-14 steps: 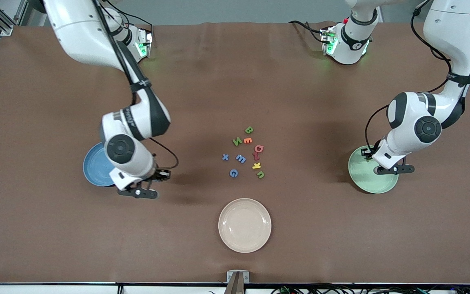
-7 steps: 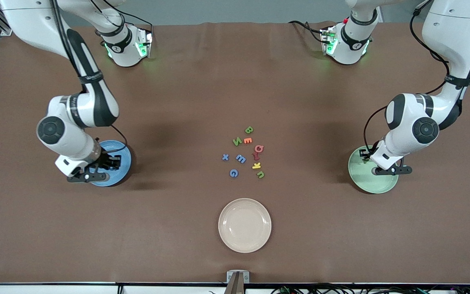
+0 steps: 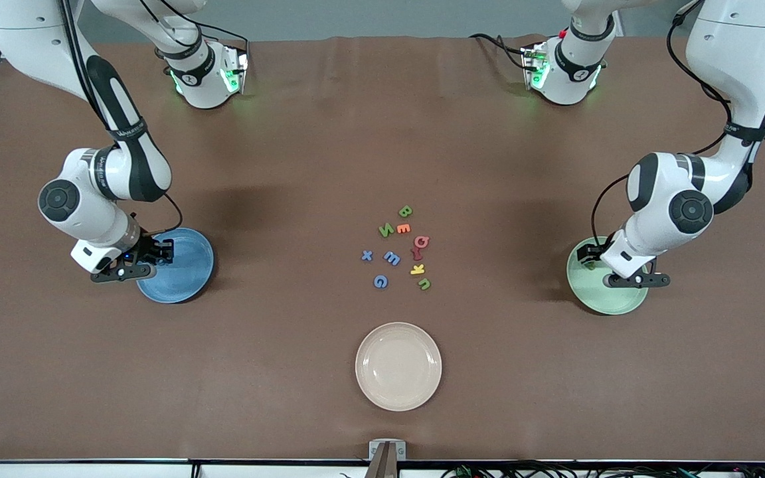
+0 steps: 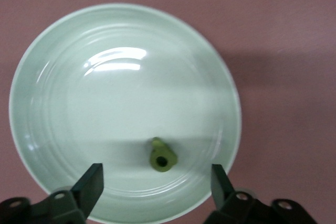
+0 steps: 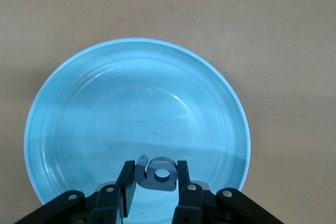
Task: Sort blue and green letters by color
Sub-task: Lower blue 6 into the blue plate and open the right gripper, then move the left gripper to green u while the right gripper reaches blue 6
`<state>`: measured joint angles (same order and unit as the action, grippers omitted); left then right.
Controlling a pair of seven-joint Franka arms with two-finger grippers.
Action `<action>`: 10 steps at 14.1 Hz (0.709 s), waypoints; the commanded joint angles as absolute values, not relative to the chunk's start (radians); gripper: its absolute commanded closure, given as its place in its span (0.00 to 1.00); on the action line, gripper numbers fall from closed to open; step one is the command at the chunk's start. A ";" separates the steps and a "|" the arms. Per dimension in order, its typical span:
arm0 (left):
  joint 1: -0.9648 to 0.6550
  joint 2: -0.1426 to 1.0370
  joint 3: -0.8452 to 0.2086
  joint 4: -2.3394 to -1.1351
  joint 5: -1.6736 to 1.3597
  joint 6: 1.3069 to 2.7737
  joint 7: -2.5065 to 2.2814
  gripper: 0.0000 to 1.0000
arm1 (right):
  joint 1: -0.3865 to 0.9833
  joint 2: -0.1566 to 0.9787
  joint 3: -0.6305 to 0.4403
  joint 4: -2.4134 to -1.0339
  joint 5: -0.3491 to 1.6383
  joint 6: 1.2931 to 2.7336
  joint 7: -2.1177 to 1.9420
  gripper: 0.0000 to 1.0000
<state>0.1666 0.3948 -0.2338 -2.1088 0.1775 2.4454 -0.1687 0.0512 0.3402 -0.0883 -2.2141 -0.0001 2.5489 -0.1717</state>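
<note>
Two hands work: our right hand (image 5: 153,182) pinches a blue letter (image 5: 156,173) over the blue plate (image 5: 79,108); our left hand (image 4: 157,179) gapes wide above a green letter (image 4: 161,156) lying in the green plate (image 4: 63,77).

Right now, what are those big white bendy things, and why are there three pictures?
They are two robot arms. One picture looks down from across the table; the others come from cameras on each wrist. The right gripper pinches a blue letter over the blue plate. The left gripper is open over the green plate, where a green letter lies. More small letters lie mid-table, with a cream plate nearer the camera.
</note>
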 commanded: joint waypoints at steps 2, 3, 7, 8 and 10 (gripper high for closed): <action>0.158 0.383 -0.331 -2.077 0.195 2.428 -0.380 0.01 | 0.032 0.314 -0.068 -2.237 0.014 2.550 -0.193 0.00; 0.149 0.391 -0.357 -2.057 0.195 2.427 -0.459 0.01 | 0.037 0.314 -0.067 -2.230 0.014 2.548 -0.192 0.00; 0.032 0.439 -0.365 -1.973 0.195 2.427 -0.719 0.01 | 0.066 0.311 -0.035 -2.171 0.023 2.472 -0.122 0.00; 0.000 0.463 -0.364 -1.941 0.195 2.427 -0.779 0.01 | 0.083 0.310 -0.020 -2.142 0.023 2.432 -0.065 0.00; -0.056 0.515 -0.361 -1.881 0.198 2.428 -0.869 0.01 | 0.145 0.311 -0.008 -2.086 0.023 2.384 0.077 0.00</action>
<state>-0.0165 0.4429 -0.3648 -1.9671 0.1776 2.4431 -0.7899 0.0884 0.3345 -0.0183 -2.1287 0.0108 2.4412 -0.0391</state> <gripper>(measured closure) 0.009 0.000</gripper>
